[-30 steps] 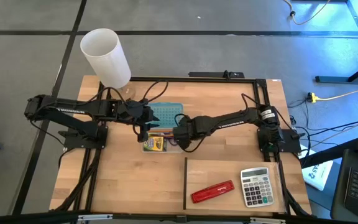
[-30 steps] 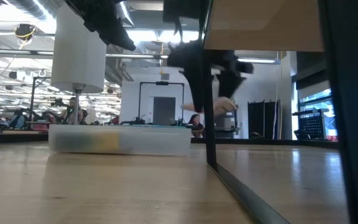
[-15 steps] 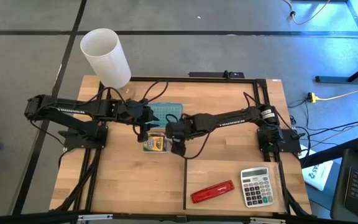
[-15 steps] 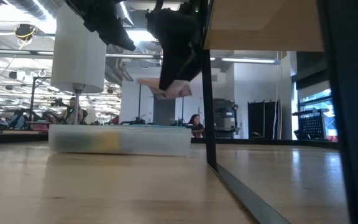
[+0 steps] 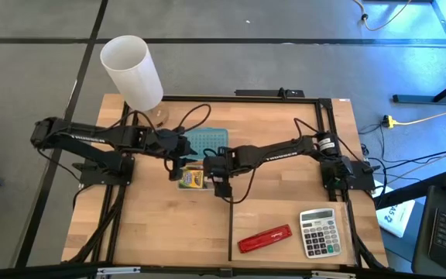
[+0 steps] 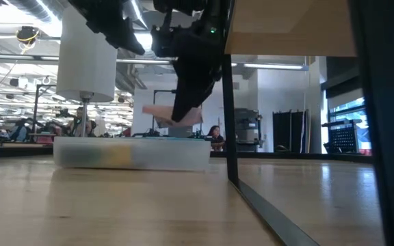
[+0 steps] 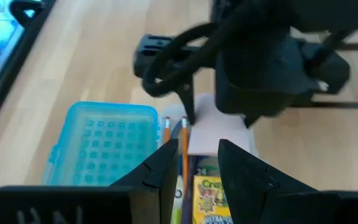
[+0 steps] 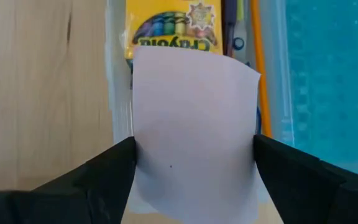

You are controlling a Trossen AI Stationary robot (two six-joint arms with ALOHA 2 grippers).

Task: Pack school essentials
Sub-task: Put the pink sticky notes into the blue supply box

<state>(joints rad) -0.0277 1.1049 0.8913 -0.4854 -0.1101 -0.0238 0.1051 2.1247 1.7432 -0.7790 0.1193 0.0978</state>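
A clear pencil box [image 5: 194,179] lies open on the table with its teal lid [image 5: 207,139] folded back toward the far side. In it are the yellow-green crayon box [image 8: 176,28] and thin orange pencils [image 8: 258,50]. My right gripper [image 8: 194,149] is shut on the pink sticky-note pad [image 8: 194,118] and hovers just above the box [image 6: 132,152]. My left gripper [image 7: 197,163] is open, high over the box's left side [image 5: 178,157], and touches nothing. The scissors, pen and eraser cannot be made out. My right gripper pinches the pink sticky-note pad [image 6: 173,115] between its two fingers [image 8: 114,168], which sit on the pad's two opposite side edges [image 8: 137,155]. It comes slanting down from the table's right. The pad is lifted clear and roughly level over the pencil box's right end.
A tall white cylinder [image 5: 132,70] stands at the table's far left corner. The red stapler [image 5: 264,239] and grey calculator [image 5: 319,232] lie near the right front corner, beyond a dark strip [image 5: 231,229]. Bare wood shows at the near left.
My right gripper has carried the pink pad toward the table's left, from beside the box to over it. It has stayed shut on the pad. My left gripper has kept still.
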